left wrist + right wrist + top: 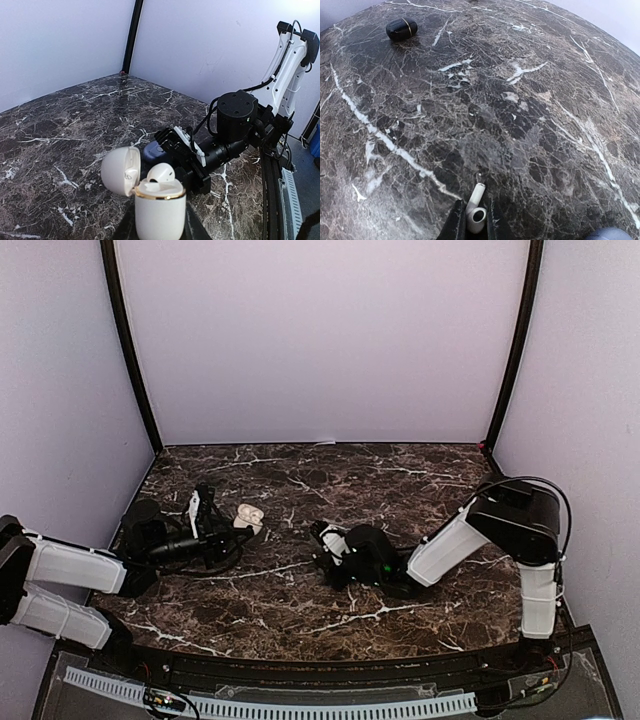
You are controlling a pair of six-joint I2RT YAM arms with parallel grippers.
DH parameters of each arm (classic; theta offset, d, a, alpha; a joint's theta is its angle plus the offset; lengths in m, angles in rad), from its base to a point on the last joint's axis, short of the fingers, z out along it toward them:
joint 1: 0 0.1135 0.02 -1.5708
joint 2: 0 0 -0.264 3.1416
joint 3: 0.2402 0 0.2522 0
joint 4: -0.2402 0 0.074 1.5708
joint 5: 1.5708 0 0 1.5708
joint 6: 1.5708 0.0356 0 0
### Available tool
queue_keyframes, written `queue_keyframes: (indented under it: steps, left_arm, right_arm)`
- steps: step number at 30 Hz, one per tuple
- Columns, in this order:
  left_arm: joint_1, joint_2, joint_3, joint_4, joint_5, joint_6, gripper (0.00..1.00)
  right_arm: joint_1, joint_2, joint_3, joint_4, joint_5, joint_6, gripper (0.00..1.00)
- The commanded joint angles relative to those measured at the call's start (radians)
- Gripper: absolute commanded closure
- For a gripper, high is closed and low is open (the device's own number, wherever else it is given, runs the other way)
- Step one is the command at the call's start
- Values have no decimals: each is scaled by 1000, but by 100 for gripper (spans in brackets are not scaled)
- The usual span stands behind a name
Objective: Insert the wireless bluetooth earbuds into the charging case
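A white charging case (160, 212) with a gold rim stands open in my left gripper (160, 227), which is shut on its body; the lid (119, 171) hangs to the left. One white earbud (161, 172) sits in the case's right-hand slot. In the top view the case (248, 517) is left of centre, in front of the left gripper (212, 525). My right gripper (472, 222) is shut on a white stemmed earbud (475, 210), stem pointing away, low over the marble. The right gripper (325, 543) is a short way right of the case.
A closed black case with a gold band (401, 29) lies on the marble far from the right gripper. A blue case (152, 150) lies just behind the right gripper's fingers; it also shows in the right wrist view (609, 234). Purple walls enclose the table.
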Motion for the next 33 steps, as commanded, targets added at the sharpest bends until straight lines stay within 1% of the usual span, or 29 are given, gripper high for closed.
queue_keyframes:
  steps: [1, 14, 22, 25, 26, 28, 33]
  left_arm:
    - [7, 1, -25, 60, 58, 43, 100]
    - [-15, 14, -28, 49, 74, 66, 100]
    - [-78, 22, -15, 40, 44, 109, 100]
    - [-79, 22, -12, 33, 37, 125, 100]
    - [-104, 21, -10, 30, 37, 130, 100]
    - [-115, 21, -11, 31, 41, 143, 100]
    - [-137, 25, -13, 30, 55, 192, 100]
  right_arm:
    - [-9, -85, -47, -37, -34, 12, 98]
    - [-8, -272, -163, -136, -107, 54, 100]
    - [-8, -367, -181, -213, -139, 55, 100]
    - [-8, -399, -186, -245, -148, 55, 100]
    - [-8, -410, -187, -255, -153, 55, 100]
    - [-8, -431, -190, -272, -163, 55, 100]
    - [-8, -456, -184, -325, -224, 63, 100]
